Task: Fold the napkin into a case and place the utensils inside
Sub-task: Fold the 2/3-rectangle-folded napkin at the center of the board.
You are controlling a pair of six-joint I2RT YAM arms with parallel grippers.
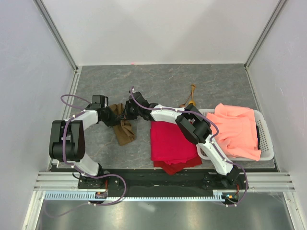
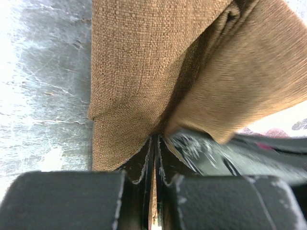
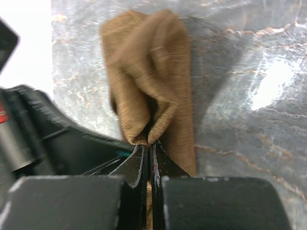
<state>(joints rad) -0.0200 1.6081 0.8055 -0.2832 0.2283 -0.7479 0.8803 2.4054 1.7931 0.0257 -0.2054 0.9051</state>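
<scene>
The olive-brown napkin (image 1: 124,130) hangs bunched between my two grippers left of the table's middle, its lower end resting on the table. My left gripper (image 1: 112,116) is shut on its cloth; in the left wrist view the napkin (image 2: 158,72) fills the frame above the closed tips (image 2: 156,139). My right gripper (image 1: 128,111) is shut on another edge; in the right wrist view the napkin (image 3: 148,76) bunches out from the closed tips (image 3: 150,143). The gold utensils (image 1: 190,98) lie at the back, right of centre. No folded case shows.
A bright red cloth (image 1: 172,143) lies flat right of the napkin. A white plastic basket (image 1: 266,143) at the right holds a salmon-orange cloth (image 1: 237,129). Enclosure walls stand close on both sides. My right arm reaches across over the red cloth.
</scene>
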